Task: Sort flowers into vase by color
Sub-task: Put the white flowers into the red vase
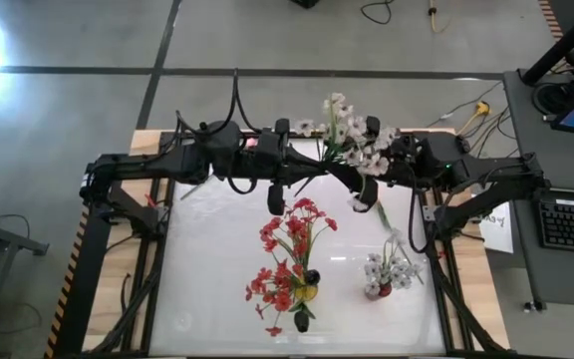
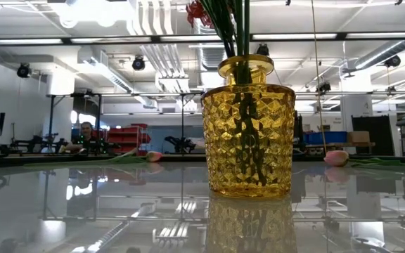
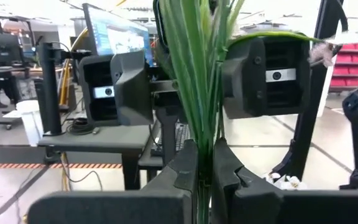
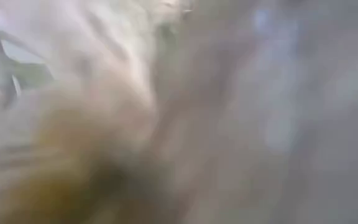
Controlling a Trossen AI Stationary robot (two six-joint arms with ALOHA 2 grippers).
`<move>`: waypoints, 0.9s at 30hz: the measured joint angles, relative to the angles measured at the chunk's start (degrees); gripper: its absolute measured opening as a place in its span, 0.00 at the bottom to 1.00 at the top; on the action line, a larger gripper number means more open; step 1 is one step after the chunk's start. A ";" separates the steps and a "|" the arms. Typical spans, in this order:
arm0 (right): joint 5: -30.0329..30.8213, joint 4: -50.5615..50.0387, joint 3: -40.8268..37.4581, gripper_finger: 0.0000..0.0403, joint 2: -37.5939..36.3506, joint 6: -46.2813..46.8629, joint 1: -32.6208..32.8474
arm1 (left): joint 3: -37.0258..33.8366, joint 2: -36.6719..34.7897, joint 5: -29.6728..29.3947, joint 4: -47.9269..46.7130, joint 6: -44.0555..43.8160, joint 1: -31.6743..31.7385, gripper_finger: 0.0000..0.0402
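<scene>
**Left gripper clamped on green stems**

Left gripper (image 3: 204,171) is closed on a bundle of green stems (image 3: 199,74), blossoms cut off above. Right gripper (image 1: 365,199): fingers about half open, its wrist view wholly blurred. Red flowers (image 1: 289,249) stand in the yellow vase (image 2: 248,137) mid-surface; white flowers (image 1: 387,269) stand alongside.

overhead downward, tabletop level, wrist close-ups

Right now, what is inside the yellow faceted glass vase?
Inside the yellow faceted glass vase, green stems reach down through its neck; red blossoms spread above it. The stem ends are blurred by the patterned glass.
</scene>
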 joint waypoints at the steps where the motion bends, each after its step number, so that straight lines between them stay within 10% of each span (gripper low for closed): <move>1: 0.12 -0.17 0.00 0.60 0.00 0.28 0.00 | 0.00 0.00 -0.15 -0.07 0.43 0.00 0.00; 14: 4.20 -0.51 0.00 0.70 0.41 2.53 -0.02 | 0.00 -0.13 -2.68 0.08 2.44 -0.02 0.00; 27: 3.22 -0.50 0.00 0.16 0.44 -0.43 -0.22 | 0.00 -0.14 -4.95 -0.44 1.83 0.02 0.00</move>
